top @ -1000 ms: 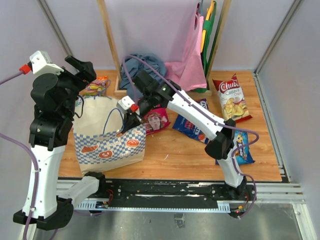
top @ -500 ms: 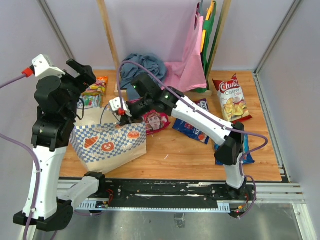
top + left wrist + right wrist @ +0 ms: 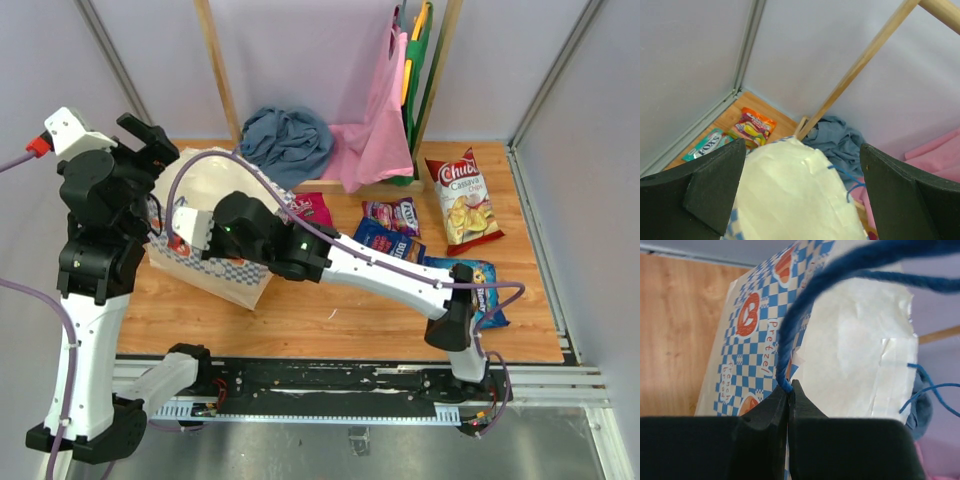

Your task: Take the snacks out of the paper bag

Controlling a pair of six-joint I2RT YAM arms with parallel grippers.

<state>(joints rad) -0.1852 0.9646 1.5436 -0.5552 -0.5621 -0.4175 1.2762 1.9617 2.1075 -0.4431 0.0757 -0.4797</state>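
Since the right gripper [image 3: 788, 396] is clamped tight on the thin blue cord handle [image 3: 790, 335], the large cream paper bag with the blue-and-white checkered band [image 3: 215, 185] sits tipped at the left of the wooden surface [image 3: 340, 310]. I read that as a lift to shake out leftovers. I can see the bag's mouth and part of the inside.

The left gripper [image 3: 152, 142] has its fingers wide apart and holds nothing. It hovers just over the bag's cream side, probably ready to steady it.

Snacks lying out:
- red-and-white glossy chip bag [image 3: 462, 195], far right
- dark blue foil bags [image 3: 385, 240]
- magenta packet [image 3: 318, 208], just beside the paper bag
- small purple packet [image 3: 392, 214]
- orange packet [image 3: 754, 127], behind the bag near the left wall

The paper looks stiff and creased, with a taped seam. The cord is soft and braided, so it could slip. The packets are shiny and crinkly.
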